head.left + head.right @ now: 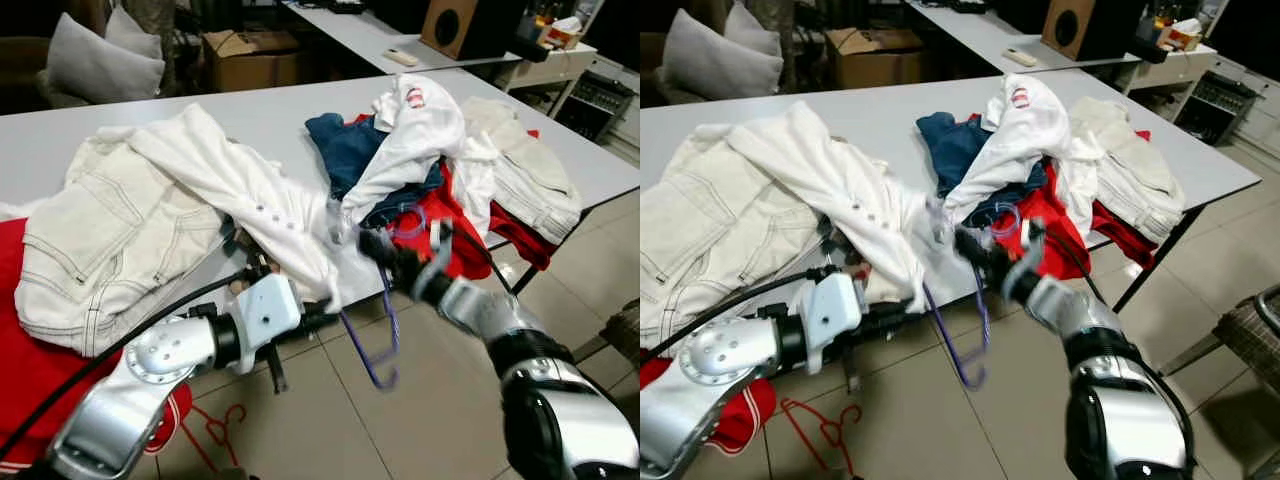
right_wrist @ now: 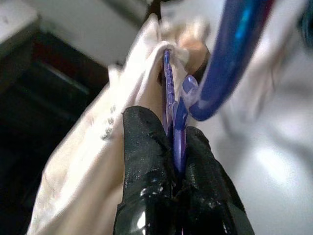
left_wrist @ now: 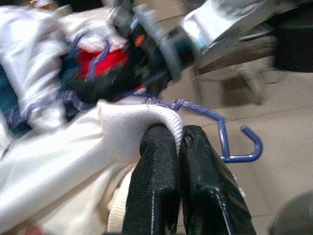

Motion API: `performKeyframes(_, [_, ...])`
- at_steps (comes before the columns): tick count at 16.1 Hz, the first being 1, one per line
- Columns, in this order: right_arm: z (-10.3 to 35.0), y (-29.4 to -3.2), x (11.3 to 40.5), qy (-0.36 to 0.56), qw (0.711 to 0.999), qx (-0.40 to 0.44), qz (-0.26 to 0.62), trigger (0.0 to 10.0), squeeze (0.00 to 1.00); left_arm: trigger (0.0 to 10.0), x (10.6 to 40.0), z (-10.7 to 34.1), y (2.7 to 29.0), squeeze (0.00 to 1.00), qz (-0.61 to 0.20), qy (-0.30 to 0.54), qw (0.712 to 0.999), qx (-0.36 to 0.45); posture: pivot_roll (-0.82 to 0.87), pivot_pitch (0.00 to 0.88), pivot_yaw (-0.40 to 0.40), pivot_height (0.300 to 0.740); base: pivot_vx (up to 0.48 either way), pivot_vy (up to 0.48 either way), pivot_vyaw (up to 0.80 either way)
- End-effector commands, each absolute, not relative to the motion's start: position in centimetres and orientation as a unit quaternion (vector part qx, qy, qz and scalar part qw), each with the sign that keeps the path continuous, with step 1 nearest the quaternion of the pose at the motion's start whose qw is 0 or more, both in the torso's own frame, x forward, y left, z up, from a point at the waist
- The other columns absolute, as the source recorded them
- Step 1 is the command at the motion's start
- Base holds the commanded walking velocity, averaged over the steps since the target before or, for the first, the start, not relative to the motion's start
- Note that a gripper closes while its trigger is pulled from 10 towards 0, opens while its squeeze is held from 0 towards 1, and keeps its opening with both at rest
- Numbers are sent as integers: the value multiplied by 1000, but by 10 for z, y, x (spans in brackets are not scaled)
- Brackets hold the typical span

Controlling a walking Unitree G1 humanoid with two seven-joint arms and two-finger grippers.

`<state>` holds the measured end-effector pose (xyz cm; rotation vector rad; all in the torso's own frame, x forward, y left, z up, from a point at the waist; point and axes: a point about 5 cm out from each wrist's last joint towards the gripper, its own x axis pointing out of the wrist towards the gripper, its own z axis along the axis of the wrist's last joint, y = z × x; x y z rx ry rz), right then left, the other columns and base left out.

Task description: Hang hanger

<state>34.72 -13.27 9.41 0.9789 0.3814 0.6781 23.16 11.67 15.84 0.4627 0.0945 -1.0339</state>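
At the near edge of the grey table, both grippers meet around a white garment and a purple hanger. The right gripper has its two black fingers pressed tight together on the thin purple hanger, pinching its wire just below the thicker curved part. The hanger's lower loop dangles past the table edge toward the tiled floor, and its hook sticks out beside the fabric in the left wrist view. The left gripper is clamped narrow on a ribbed hem of the white shirt, its fingertips touching each other with the cloth edge folded over one of them. That shirt drapes from the tabletop over the edge, covering part of the hanger between the two grippers.

Around them, a pair of cream denim trousers lies spread on the robot's left of the table, over a red cloth. To the right sits a heap of clothes: a white top, a blue garment, red fabric and a pale folded piece. A red hanger lies on the floor near the left arm. A cardboard box and a grey cushion stand beyond the table.
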Motion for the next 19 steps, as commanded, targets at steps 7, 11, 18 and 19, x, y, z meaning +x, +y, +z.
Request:
performKeyframes(7, [133,-90,371,33,710,679,186,10000,0,0,247,149,123,0,-380,98,902,180,55,0,-79,740,0,0,0])
performKeyframes(11, [144,-78,372,31,684,703,193,10000,0,0,249,144,138,0,-337,110,912,209,58,0,-84,740,0,0,0])
performKeyframes(18, [142,-93,385,29,746,659,91,10000,0,0,226,162,127,0,-391,83,908,128,77,0,-92,740,0,0,0])
performKeyframes(19, [142,-95,386,28,743,664,82,10000,0,0,225,162,128,0,-395,85,905,131,77,0,-92,740,0,0,0])
